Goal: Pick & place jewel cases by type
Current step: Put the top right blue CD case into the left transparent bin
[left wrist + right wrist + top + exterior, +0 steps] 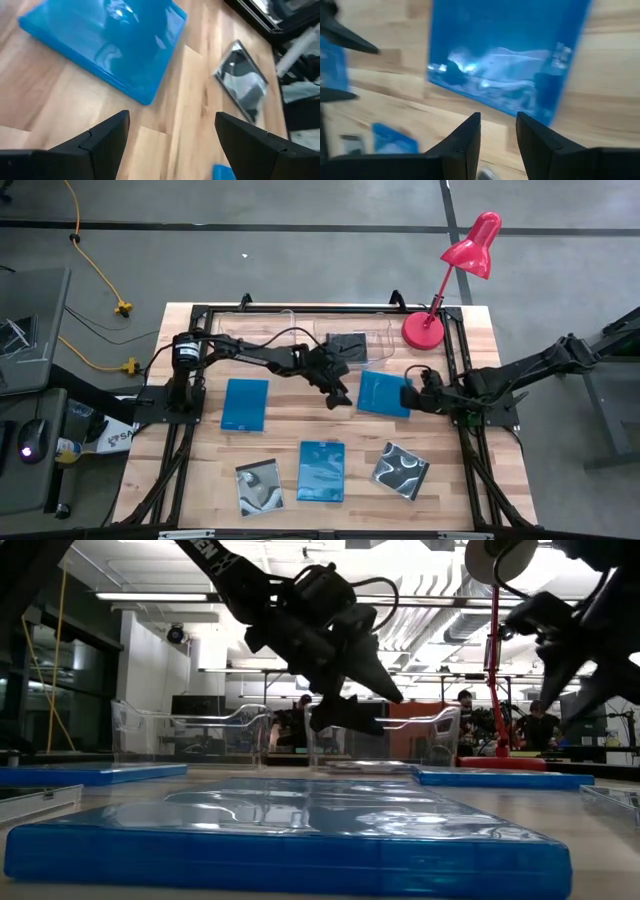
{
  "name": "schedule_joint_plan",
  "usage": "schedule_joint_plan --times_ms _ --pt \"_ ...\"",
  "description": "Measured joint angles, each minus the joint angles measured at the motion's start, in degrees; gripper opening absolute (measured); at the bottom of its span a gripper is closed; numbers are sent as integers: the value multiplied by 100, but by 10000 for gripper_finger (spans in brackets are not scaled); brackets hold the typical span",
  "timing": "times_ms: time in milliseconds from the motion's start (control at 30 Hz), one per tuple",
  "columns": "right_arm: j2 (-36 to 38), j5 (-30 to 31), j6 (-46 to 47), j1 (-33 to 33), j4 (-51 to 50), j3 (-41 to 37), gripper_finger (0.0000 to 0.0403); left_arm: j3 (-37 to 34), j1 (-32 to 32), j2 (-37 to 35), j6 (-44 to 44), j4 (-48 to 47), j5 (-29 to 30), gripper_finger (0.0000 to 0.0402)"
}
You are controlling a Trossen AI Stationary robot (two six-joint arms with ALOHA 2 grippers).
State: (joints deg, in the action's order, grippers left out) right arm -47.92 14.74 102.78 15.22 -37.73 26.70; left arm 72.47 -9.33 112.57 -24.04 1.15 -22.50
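Here, right gripper (408, 393) narrowly parted beside blue case (383, 392), left gripper (338, 394) wide.

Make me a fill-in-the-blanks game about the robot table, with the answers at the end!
1. The desk lamp at the table's far corner is coloured ____.
2. The number of blue cases lying on the wooden table is ____.
3. The left gripper hangs with its fingers wide ____.
4. The right gripper is at the edge of a case coloured ____.

Answers: red; three; open; blue
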Motion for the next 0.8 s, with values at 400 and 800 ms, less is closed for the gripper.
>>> schedule_joint_plan --times_ms 400,800 --pt "9 -401 -630 2 -595 0 108 0 36 0 -747 192 1248 291" --pt "9 -441 -1151 7 -588 0 108 2 446 0 -1502 255 1438 291"
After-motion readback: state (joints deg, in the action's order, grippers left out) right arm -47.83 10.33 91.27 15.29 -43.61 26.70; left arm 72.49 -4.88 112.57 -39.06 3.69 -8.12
